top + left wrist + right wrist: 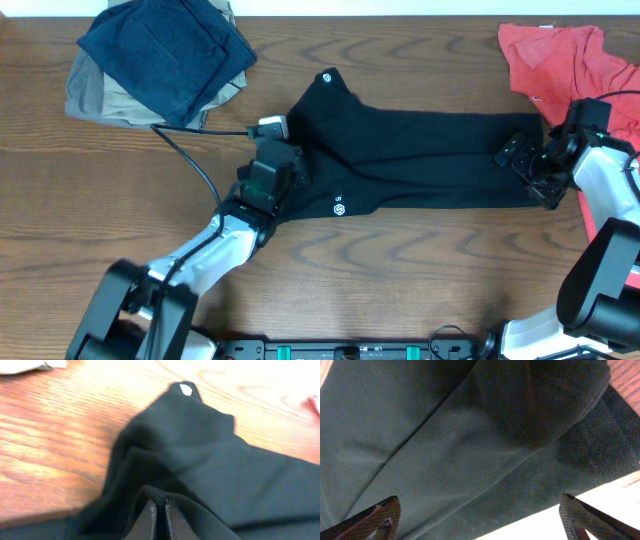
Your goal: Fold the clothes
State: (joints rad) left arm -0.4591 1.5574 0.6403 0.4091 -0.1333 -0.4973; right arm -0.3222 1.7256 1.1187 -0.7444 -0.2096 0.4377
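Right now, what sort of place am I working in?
Probably a robot test bench set up for laundry folding rather than a home. A black garment lies spread on a wood-grain table, a navy garment sits on a khaki garment, and a coral-red shirt waits at the far corner.

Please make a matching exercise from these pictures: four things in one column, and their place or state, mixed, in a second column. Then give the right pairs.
1. red shirt
2. navy garment
3. left gripper
4. right gripper

A. open, over one end of the black garment
B. lying on the khaki garment
C. far right corner of the table
D. shut on the black garment

Pairs: 1-C, 2-B, 3-D, 4-A
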